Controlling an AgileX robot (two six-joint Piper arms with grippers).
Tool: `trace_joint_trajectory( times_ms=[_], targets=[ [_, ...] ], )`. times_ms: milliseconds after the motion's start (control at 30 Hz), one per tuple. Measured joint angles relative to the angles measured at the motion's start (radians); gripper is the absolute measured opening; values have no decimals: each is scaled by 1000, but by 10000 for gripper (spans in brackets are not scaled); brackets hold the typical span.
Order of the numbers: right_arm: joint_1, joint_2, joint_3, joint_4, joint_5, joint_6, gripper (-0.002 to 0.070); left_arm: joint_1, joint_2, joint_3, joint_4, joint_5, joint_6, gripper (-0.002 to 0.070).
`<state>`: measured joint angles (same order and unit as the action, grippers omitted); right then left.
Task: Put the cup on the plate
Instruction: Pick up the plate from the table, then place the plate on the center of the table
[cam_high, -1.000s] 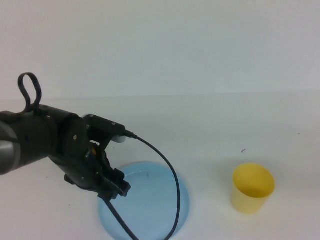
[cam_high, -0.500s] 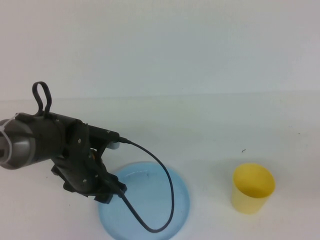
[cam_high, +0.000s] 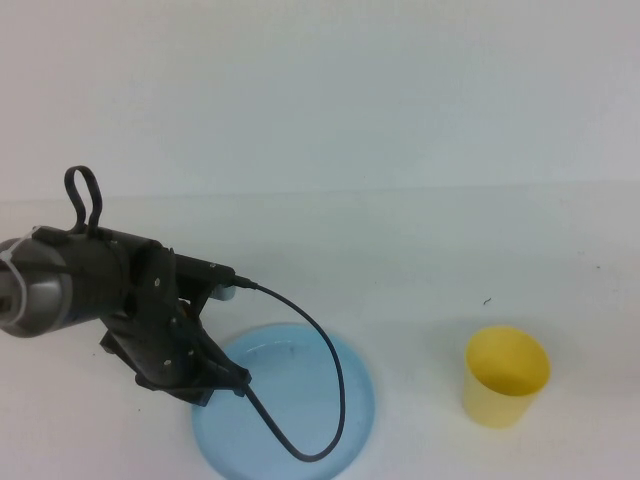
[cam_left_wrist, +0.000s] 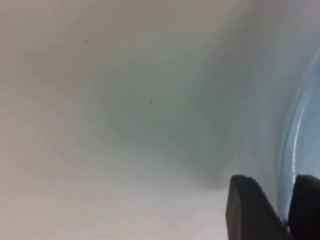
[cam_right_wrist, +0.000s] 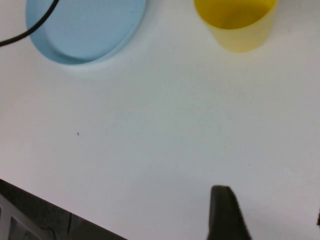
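The yellow cup stands upright on the white table at the right and is empty; it also shows in the right wrist view. The light blue plate lies at the front centre. My left gripper is down at the plate's left edge. In the left wrist view its two dark fingers are nearly closed with the plate's rim between them. My right gripper is open and empty, high over bare table well short of the cup, and out of the high view.
A black cable loops from the left wrist across the plate. The plate also shows in the right wrist view. The table's near edge shows dark in the right wrist view. Bare white table lies between plate and cup.
My left arm has rotated and lowered at the plate's left rim. The plate has shifted slightly left. The cable loop has slackened onto the plate. The cup has not moved.
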<state>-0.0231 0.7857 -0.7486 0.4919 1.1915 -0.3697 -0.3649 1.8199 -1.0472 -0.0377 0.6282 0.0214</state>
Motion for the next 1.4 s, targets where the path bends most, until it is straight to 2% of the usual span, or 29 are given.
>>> trace_joint_trajectory(
  times_ms=[233,400,467,633,933,1233,1400],
  targets=[
    [0,0,0,0,0,0,389,0,5,0,0,-15,14,166],
    [0,0,0,0,0,0,389,0,20,-2,-2,-33,17,57],
    [0,0,0,0,-1,0,389,0,20,-2,-4,-40,21,37],
    [0,0,0,0,-10,0,389,0,22,-2,-46,-67,33,30],
    [0,2,0,0,-30,36,389,-11,24,-63,-309,-75,197,8],
    [0,9,0,1,-85,29,389,-89,75,-107,-325,-116,208,4],
    [0,13,0,2,-120,27,389,-88,95,-111,-331,-138,226,18]
  ],
)
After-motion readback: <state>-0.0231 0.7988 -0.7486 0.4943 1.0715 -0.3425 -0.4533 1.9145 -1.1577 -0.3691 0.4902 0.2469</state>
